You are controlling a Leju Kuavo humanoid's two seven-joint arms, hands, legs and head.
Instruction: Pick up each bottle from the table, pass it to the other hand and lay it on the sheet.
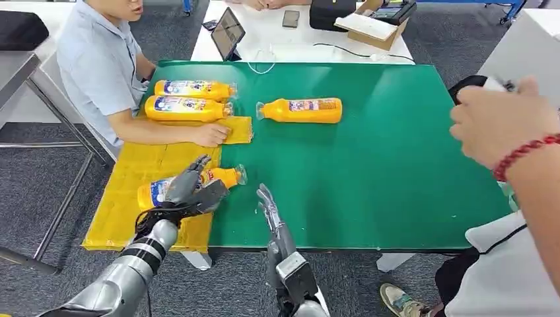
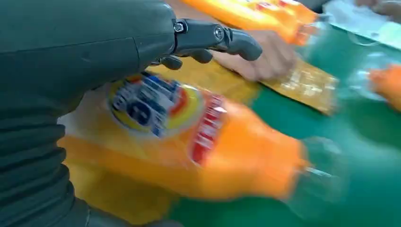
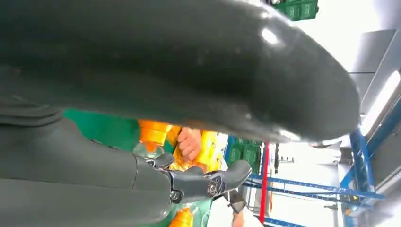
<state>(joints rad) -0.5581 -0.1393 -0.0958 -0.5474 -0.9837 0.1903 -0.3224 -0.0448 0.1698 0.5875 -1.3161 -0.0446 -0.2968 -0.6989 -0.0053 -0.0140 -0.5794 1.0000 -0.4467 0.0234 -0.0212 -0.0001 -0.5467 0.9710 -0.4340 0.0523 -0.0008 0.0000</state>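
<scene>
My left hand is open over an orange plastic bottle, smooth and rounded, its clear cap end poking past the yellow sheet onto the green table. My right hand stands edge-up just beside it, fingers straight and apart, holding nothing. Two bottles lie side by side at the sheet's far end, where a person's hand presses the sheet flat. Another bottle lies on open green felt, well apart.

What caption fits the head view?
Left hand has laid an orange bottle on the yellow sheet; right hand open.
</scene>
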